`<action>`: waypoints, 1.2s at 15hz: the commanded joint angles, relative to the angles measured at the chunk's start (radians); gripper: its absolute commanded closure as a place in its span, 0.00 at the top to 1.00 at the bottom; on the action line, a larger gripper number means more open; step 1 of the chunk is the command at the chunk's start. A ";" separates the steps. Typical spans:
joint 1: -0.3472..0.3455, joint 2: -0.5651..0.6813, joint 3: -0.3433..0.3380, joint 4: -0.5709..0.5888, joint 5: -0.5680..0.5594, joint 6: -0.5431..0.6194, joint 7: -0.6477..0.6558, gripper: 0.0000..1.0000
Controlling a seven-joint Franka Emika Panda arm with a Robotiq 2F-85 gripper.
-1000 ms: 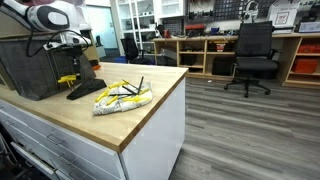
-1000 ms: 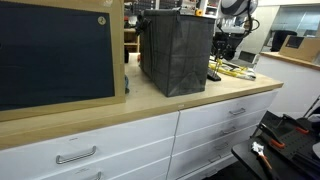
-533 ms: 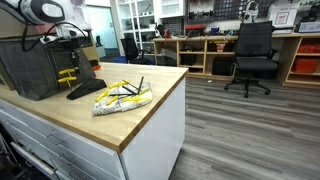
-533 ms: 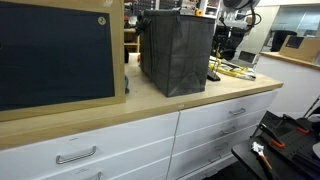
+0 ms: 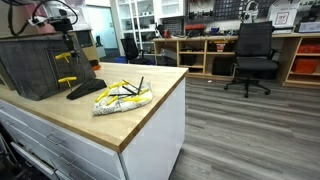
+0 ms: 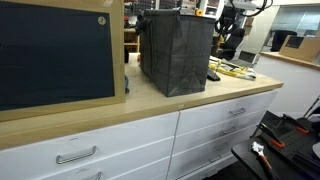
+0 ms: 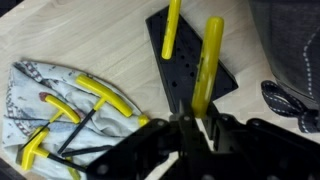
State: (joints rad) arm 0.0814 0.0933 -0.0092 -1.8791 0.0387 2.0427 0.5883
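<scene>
the gripper (image 7: 195, 120) is clenched on a yellow-handled key (image 7: 206, 62), whose handle sticks out straight ahead of the fingertips, lifted clear of the wooden counter (image 7: 80, 40). just beyond the fingertips lies a black rack (image 7: 190, 85) with rows of holes; one more yellow key (image 7: 172, 25) stands in it, beside the held one. off to one side of the fingers a patterned cloth (image 7: 40, 85) carries several loose yellow t-handle keys (image 7: 105, 97). on the opposite side stands a dark bin (image 5: 35, 65); its contents cannot be seen.
</scene>
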 commanded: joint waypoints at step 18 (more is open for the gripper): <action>-0.130 -0.121 -0.024 -0.107 -0.448 -0.028 0.099 0.04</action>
State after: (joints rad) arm -0.0349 -0.0288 -0.0261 -1.9425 -0.3220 2.0252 0.6358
